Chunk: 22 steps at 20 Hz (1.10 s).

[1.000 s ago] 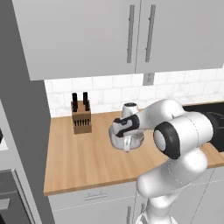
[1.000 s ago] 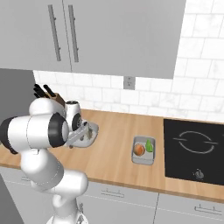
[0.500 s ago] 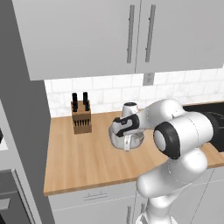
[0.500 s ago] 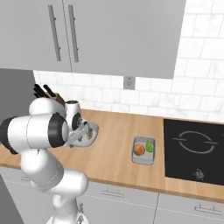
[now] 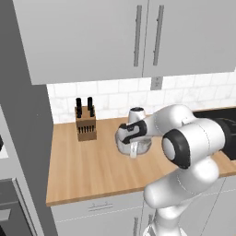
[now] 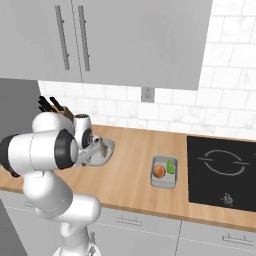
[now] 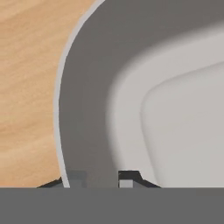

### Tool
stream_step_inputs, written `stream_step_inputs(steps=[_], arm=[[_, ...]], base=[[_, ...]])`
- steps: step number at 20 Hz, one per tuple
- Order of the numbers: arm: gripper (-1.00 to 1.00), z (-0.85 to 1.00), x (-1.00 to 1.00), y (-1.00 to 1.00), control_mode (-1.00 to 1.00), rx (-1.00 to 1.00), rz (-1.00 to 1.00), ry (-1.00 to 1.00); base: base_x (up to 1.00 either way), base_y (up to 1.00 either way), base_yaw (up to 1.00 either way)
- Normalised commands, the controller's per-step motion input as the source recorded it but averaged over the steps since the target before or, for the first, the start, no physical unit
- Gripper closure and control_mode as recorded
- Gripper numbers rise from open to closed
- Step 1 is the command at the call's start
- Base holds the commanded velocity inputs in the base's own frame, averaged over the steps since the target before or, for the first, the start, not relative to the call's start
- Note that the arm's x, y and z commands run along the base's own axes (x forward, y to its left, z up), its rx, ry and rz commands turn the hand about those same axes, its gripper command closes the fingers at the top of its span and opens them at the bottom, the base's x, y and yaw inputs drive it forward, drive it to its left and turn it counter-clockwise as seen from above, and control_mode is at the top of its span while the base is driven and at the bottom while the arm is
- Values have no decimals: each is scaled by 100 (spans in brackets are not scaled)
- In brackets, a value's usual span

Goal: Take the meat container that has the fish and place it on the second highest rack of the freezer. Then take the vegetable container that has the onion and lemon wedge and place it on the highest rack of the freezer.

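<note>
The grey meat container (image 5: 144, 146) sits on the wooden counter, mostly covered by my hand; the fish is hidden. My gripper (image 5: 133, 150) reaches down onto its near rim. In the hand view the container's rim wall (image 7: 85, 109) runs between the two fingertips of the gripper (image 7: 101, 178), which press it from both sides. From the right base view the gripper (image 6: 98, 150) sits over the container (image 6: 107, 148). Further right lies the vegetable container (image 6: 164, 182) with the onion (image 6: 159, 171) and the lemon wedge (image 6: 171, 167). The freezer's racks are out of view.
A knife block (image 5: 85, 122) stands at the back of the counter (image 5: 83, 170), left of the meat container. A black cooktop (image 6: 222, 172) lies right of the vegetable container. Wall cabinets (image 5: 138, 37) hang overhead. A tall grey cabinet side (image 5: 23, 138) bounds the counter on the left.
The fingers have closed from wide open onto the meat container's rim. The arm and the meat container have moved up slightly; the vegetable container has stayed in place.
</note>
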Motion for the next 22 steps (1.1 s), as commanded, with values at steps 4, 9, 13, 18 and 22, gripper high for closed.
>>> stream_step_inputs(steps=[4,9,13,18,22], arm=[[100,41,-39,-10,-100,0,0,0],[100,47,-44,-25,-100,0,2,0],[100,44,-30,-44,-100,0,9,-4],[100,49,-47,-47,-100,0,8,-1],[100,43,-50,-27,-100,-2,7,0]], base=[[0,0,0],[0,0,0],[0,0,0],[0,0,0],[0,0,0]])
